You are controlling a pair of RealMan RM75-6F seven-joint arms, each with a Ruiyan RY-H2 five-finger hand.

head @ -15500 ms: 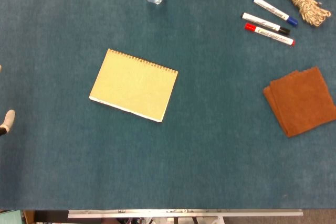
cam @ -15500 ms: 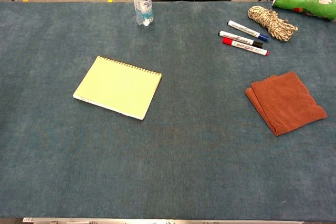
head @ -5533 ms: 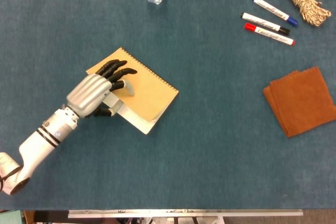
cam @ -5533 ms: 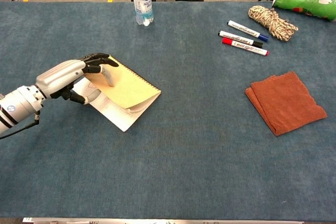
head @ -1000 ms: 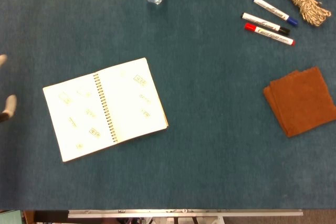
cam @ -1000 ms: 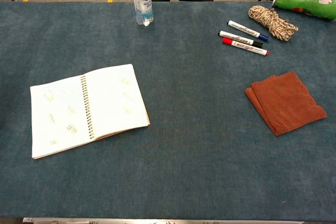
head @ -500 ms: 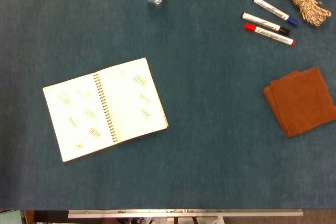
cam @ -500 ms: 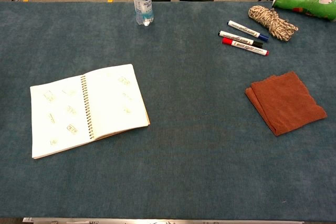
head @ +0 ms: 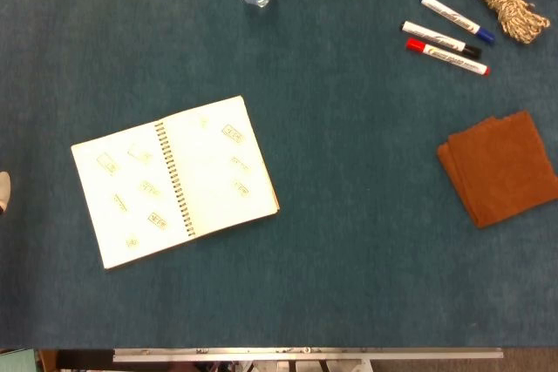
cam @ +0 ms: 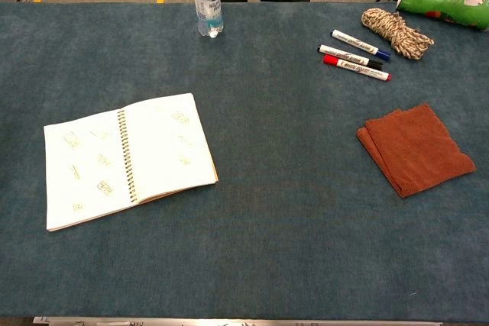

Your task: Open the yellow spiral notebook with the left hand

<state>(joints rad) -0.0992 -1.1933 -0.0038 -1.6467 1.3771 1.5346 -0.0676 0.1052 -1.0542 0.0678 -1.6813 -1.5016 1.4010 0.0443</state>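
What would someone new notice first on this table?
Probably the notebook, lying open and flat on the table's left half, white pages up with small sketches on them. Next, the rust-brown cloth folded at the right, then three markers beside a coil of rope at the far right, and a water bottle at the far edge.
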